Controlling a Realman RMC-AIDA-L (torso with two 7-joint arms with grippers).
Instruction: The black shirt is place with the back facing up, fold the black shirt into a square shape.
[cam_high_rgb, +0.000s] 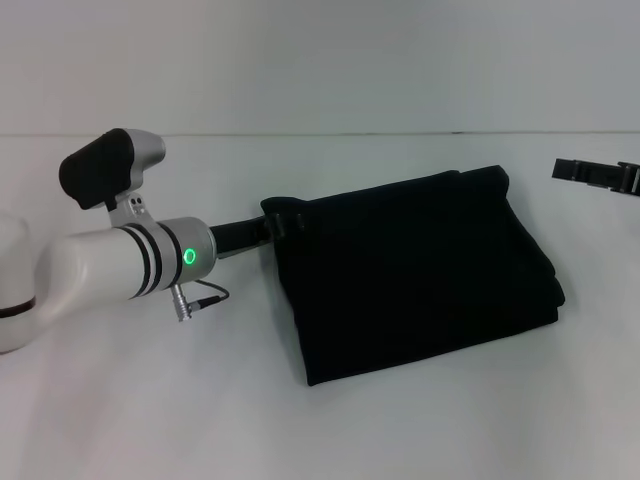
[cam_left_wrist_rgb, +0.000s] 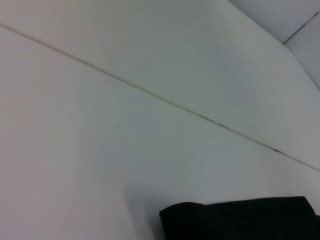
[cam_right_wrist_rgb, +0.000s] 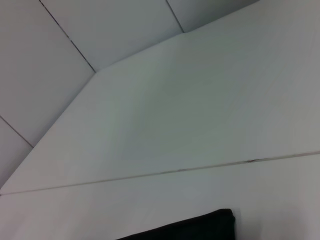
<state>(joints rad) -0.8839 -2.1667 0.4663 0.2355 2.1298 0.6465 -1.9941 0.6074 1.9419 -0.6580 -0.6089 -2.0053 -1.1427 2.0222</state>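
Head view: the left gripper (cam_high_rgb: 283, 224) sits at the far left corner of the black shirt (cam_high_rgb: 420, 275), its dark fingers merging with the cloth, so whether they pinch the fabric or stand apart cannot be told. The garment lies already folded into a compact, roughly square stack on the white table (cam_high_rgb: 320, 430), right of centre, its layered edges showing along the right side. If this is a final tidy or a letting-go, the job looks best done by drawing the hand straight back and low, so the corner is not dragged out of line. The left arm reaches in level from the left, wrist straight, green light lit. The right gripper (cam_high_rgb: 598, 176) waits well apart at the far right edge, fingers unreadable.
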